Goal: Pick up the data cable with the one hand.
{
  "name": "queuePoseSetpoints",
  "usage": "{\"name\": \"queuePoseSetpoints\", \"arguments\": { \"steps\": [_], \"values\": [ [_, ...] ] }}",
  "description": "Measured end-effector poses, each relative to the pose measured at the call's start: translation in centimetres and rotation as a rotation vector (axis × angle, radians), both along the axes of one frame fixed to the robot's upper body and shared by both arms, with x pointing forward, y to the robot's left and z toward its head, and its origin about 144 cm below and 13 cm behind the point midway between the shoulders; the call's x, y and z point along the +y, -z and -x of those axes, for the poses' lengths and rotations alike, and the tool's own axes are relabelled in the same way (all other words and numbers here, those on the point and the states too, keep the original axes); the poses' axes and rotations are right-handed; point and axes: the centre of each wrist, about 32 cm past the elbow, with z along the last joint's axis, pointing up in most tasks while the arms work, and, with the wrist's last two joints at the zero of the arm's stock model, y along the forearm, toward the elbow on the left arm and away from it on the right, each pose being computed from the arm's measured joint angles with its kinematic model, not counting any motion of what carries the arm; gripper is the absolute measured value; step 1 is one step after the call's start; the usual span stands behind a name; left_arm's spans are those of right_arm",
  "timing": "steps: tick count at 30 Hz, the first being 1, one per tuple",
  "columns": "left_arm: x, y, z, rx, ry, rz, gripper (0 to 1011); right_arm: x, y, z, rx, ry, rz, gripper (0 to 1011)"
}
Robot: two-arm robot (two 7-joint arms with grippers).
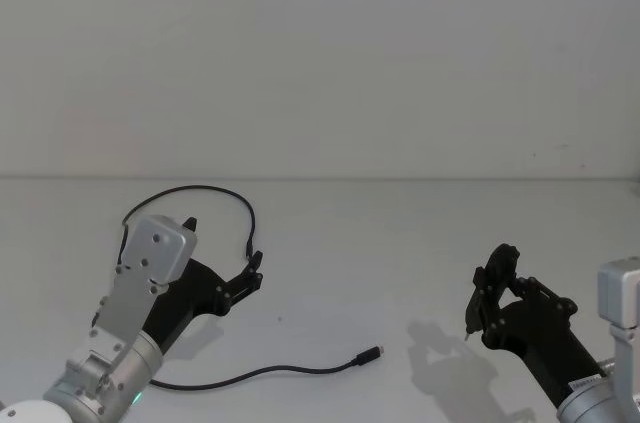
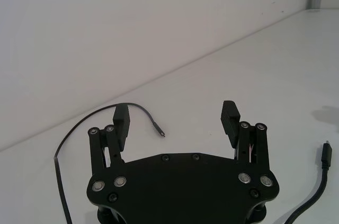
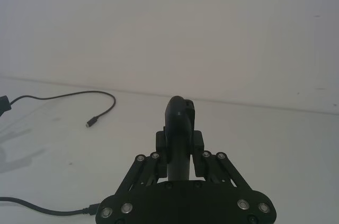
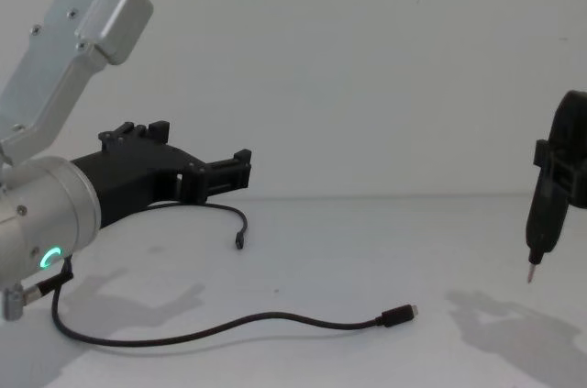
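The data cable [image 1: 262,372] lies slack on the white table. One plug with a silver tip [image 1: 372,353] points right. The cord passes under my left arm, loops back [image 1: 190,191], and ends in a second plug [image 1: 250,247]. My left gripper [image 1: 225,248], the chunky black hand, hovers open above the table inside that loop, holding nothing. In the left wrist view its fingers [image 2: 121,118] stand wide apart, with the cable end [image 2: 159,132] lying beyond them. My right gripper [image 1: 492,288] is at the right, shut on a slim black pen-shaped tool [image 4: 543,214].
A white wall [image 1: 320,63] rises behind the table. The bare tabletop [image 1: 400,243] stretches between the two arms. The tool's metal point [image 4: 529,274] hangs a little above the surface at the right.
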Motion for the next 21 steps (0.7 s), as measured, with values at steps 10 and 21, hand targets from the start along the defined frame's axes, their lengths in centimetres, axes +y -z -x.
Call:
{"name": "queuePoseSetpoints", "arguments": {
  "steps": [10, 21],
  "values": [
    [0.0, 0.0, 0.0, 0.0, 0.0, 0.0, 1001, 0.0, 0.0, 0.0, 0.0, 0.0, 0.0, 263],
    [0.0, 0.0, 0.0, 0.0, 0.0, 0.0, 1001, 0.0, 0.0, 0.0, 0.0, 0.0, 0.0, 263]
  ]
}}
